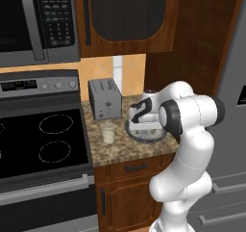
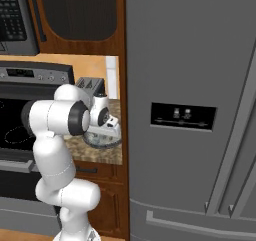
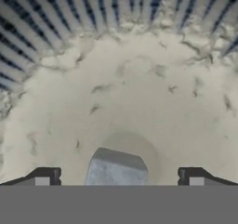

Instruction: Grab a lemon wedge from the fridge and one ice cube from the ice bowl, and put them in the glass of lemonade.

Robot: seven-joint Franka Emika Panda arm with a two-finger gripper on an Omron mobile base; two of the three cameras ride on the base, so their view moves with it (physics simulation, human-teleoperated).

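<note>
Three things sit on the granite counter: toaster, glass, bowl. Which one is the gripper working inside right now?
The ice bowl, rightmost on the counter. The gripper is down inside it, fingertips either side of an ice cube. The toaster and glass of lemonade stand apart.

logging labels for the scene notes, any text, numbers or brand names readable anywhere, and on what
None can be read.
Microwave keypad: marks too small and blurred.
Stove control panel display: blurred.
Fridge dispenser panel: pale marks, unreadable.
Toaster: no text seen.

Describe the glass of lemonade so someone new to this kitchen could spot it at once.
Start at the black stove; on the speckled counter right of it stands a silver toaster. The glass of lemonade stands just in front: small, clear, pale yellowish, shorter than the toaster, far narrower than the ice bowl.
</note>
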